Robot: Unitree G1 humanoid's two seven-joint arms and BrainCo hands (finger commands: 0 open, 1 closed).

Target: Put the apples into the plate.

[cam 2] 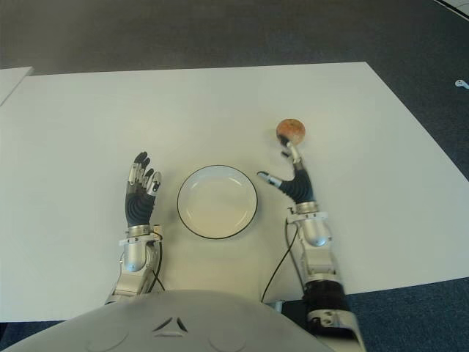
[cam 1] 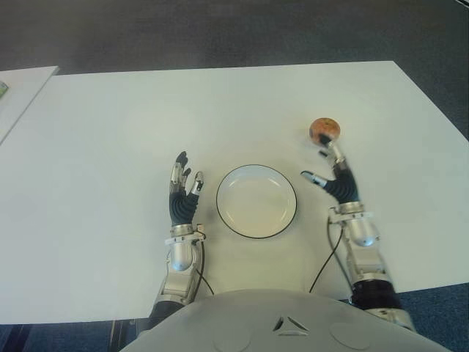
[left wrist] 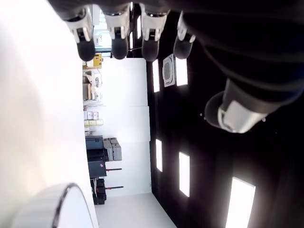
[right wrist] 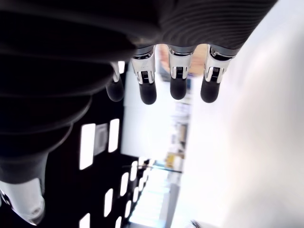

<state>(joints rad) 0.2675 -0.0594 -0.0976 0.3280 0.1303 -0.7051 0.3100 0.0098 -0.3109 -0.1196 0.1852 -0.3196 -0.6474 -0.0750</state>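
One reddish-orange apple sits on the white table, beyond and to the right of the plate. The white plate with a dark rim lies between my two hands and holds nothing. My right hand is just short of the apple, its fingers stretched out toward it and its thumb spread to the left; it holds nothing. Its wrist view shows straight fingertips with a trace of the apple behind them. My left hand shows left of the plate, fingers extended and holding nothing.
A second pale surface borders the table at the far left. Dark carpet lies beyond the table's far edge. A thin cable runs from my right wrist toward my body.
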